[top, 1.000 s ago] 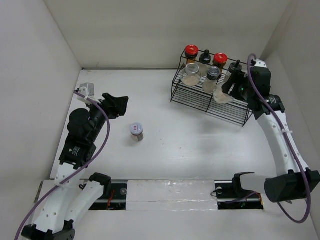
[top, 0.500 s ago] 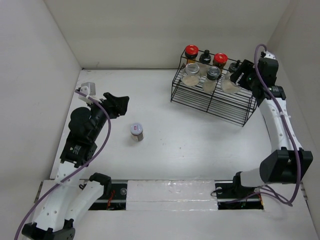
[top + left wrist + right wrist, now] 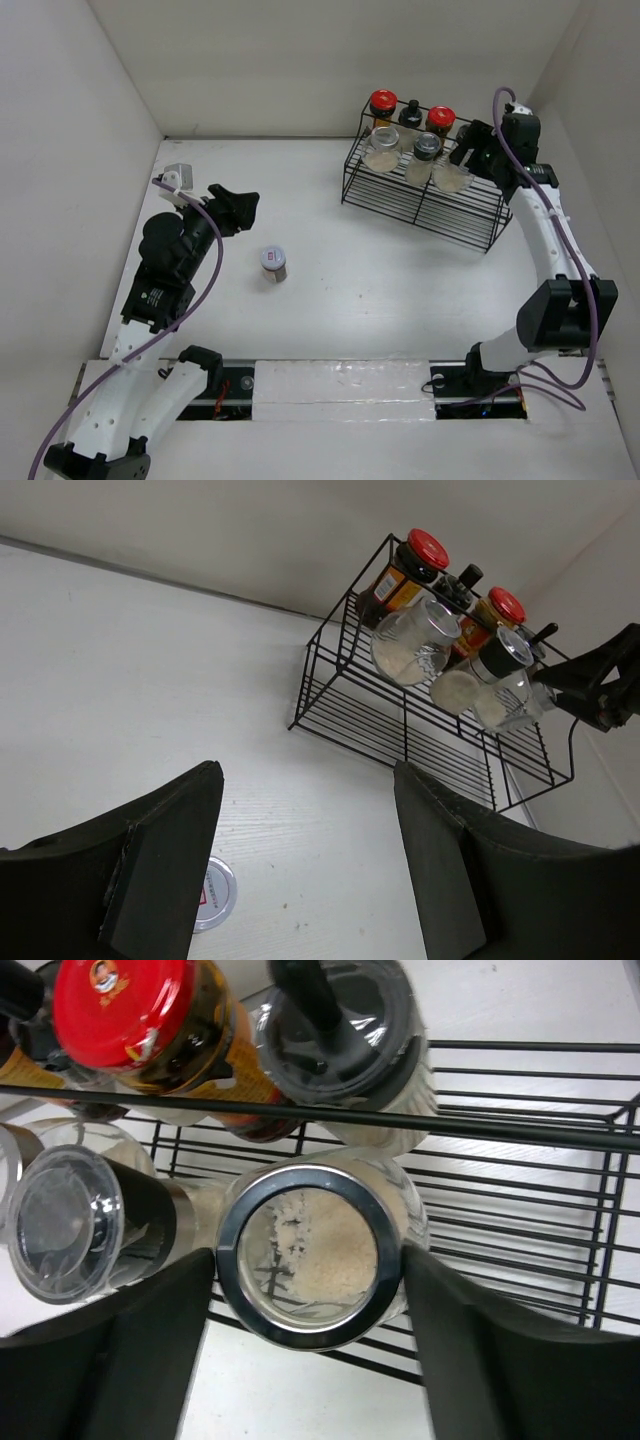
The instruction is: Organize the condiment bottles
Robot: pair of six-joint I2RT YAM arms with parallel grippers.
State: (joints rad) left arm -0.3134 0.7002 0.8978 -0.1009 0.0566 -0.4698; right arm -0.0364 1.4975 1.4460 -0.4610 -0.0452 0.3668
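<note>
My right gripper (image 3: 460,166) is opening around a squat clear jar (image 3: 451,177) with pale contents, over the black wire rack (image 3: 420,206). In the right wrist view the jar's steel-rimmed lid (image 3: 300,1328) sits between my fingers (image 3: 150,1340), next to a grey-lidded shaker (image 3: 70,1225), a red-lidded jar (image 3: 125,1005) and a black-capped bottle (image 3: 330,1030). Two red-lidded jars (image 3: 382,101), a black-capped bottle (image 3: 410,110), another clear jar (image 3: 382,150) and the shaker (image 3: 427,147) stand in the rack. A small pale-lidded jar (image 3: 273,263) stands alone on the table. My left gripper (image 3: 236,206) is open and empty, left of it.
White walls close in the table at the left, back and right. The rack stands against the back right corner, and its wires (image 3: 520,1130) run under and behind the jar between my right fingers. The left wrist view shows the rack (image 3: 330,695) and the lone jar's lid (image 3: 215,895).
My right gripper has carried the clear jar from the rack's front right down and back toward the other bottles, then slightly left. The left arm has not moved.
</note>
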